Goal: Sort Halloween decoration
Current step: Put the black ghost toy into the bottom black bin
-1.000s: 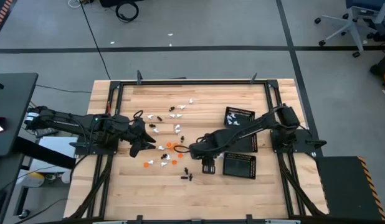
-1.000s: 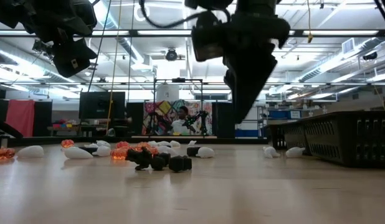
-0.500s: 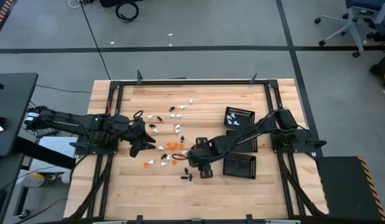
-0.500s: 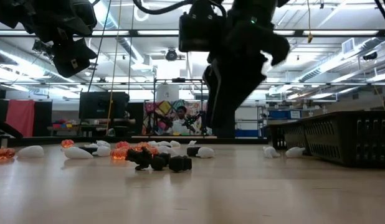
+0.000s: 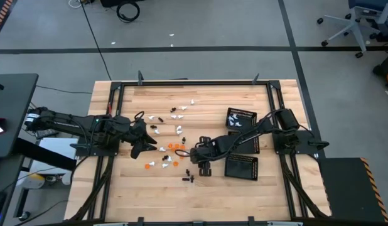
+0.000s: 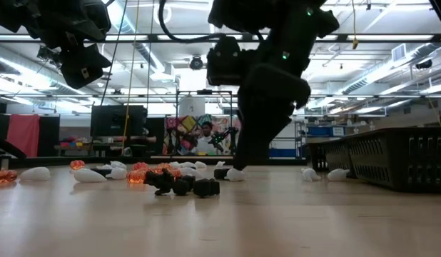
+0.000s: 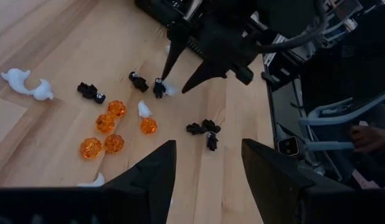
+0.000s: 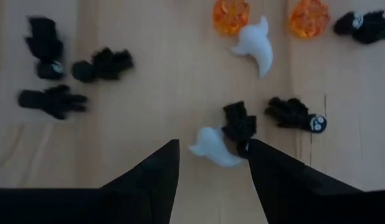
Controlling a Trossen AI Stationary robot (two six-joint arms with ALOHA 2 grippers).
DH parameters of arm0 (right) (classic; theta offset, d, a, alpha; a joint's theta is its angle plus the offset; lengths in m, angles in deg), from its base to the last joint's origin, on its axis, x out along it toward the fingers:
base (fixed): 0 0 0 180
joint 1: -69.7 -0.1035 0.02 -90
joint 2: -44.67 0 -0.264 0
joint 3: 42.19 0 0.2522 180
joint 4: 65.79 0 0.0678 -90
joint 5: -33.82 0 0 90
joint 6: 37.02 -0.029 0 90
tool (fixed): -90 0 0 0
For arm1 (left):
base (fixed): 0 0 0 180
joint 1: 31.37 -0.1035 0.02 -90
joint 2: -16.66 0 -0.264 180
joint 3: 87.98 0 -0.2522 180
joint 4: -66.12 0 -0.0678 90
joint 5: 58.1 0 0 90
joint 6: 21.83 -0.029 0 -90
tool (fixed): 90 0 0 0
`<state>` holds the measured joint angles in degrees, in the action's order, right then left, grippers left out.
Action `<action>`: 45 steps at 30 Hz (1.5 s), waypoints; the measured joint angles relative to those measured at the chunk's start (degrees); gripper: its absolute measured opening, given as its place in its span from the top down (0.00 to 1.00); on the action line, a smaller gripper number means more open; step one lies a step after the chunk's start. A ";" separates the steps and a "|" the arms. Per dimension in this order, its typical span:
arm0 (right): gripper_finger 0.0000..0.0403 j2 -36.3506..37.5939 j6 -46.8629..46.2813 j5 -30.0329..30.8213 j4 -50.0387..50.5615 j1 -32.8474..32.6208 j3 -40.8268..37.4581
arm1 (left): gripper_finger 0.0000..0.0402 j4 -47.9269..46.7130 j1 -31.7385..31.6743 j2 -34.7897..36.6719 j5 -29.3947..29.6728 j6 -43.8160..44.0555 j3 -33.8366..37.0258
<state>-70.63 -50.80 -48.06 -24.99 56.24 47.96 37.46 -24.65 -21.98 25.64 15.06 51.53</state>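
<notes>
Right gripper low over the wood, jaws standing open, nothing held. Between the two fingertips: a white ghost, lying flat. Touching it, close to one finger: a black trinket. Just outside that same finger, another black piece. Ahead of the jaws and apart from them, orange pumpkins and the rest of the Halloween decoration.

Probably the step in hand: to pick one piece out of this touching pair. Best to centre the jaws on the ghost alone, go down until the tips nearly meet the wood, then close slowly, so as not to pinch the black one too or flick it away. Then lift straight up and carry to the mesh trays.

Left gripper waiting beside the pile, jaws also open, empty.
</notes>
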 joint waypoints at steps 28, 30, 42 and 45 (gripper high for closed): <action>0.59 0.24 0.22 2.19 -5.84 1.27 -4.12 | 0.52 -0.04 0.00 0.00 0.00 0.00 0.00; 0.59 0.24 -0.77 2.14 -5.62 1.29 -4.12 | 0.52 -0.04 0.00 0.00 0.00 0.00 0.00; 0.62 0.24 -5.71 -4.68 -3.48 4.33 -3.97 | 0.52 -0.02 0.01 0.00 0.00 -0.22 0.00; 0.67 0.28 -5.00 -5.78 -3.45 4.77 -3.97 | 0.52 -0.02 0.02 0.00 0.00 -0.20 0.00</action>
<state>-70.36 -55.80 -53.83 -28.44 61.01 44.00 37.44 -24.63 -21.98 25.64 14.86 51.53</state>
